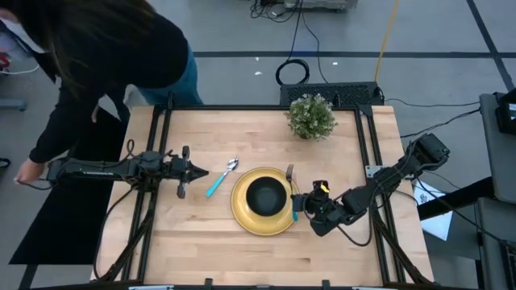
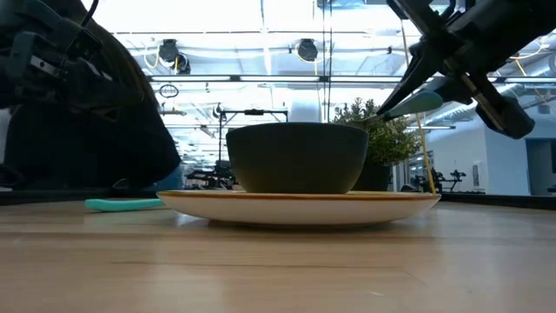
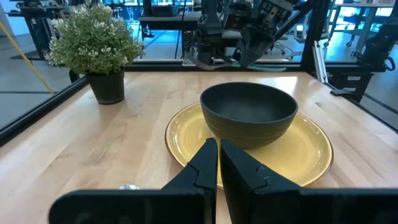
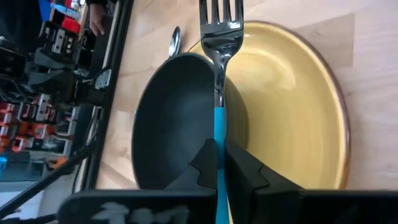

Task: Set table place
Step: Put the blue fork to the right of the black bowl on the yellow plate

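Note:
A round yellow plate [image 1: 242,216] lies on the light-wood table [image 1: 201,250] with a black bowl [image 1: 266,196] standing on it. A spoon with a turquoise handle [image 1: 220,178] lies flat on the table left of the plate. My right gripper [image 1: 300,207] is at the plate's right rim, shut on a fork with a turquoise handle [image 4: 221,37]. The fork's tines point toward the table's far edge. My left gripper [image 1: 196,171] is shut and empty, just left of the spoon, pointing toward the plate [image 3: 298,149]. My right gripper pinches the fork's turquoise handle [image 4: 219,134] between its two fingers. The fork's neck and tines [image 4: 221,18] stick out past the fingertips. In the low view the handle [image 2: 419,103] is tilted and lifted clear, above the plate's right rim [image 2: 408,202].
A small green potted plant [image 1: 311,115] stands at the table's far edge, right of centre. A person in dark clothes [image 1: 97,48] leans in at the far left corner, a hand [image 1: 20,171] by the left arm's base. Bare wood lies along the near edge.

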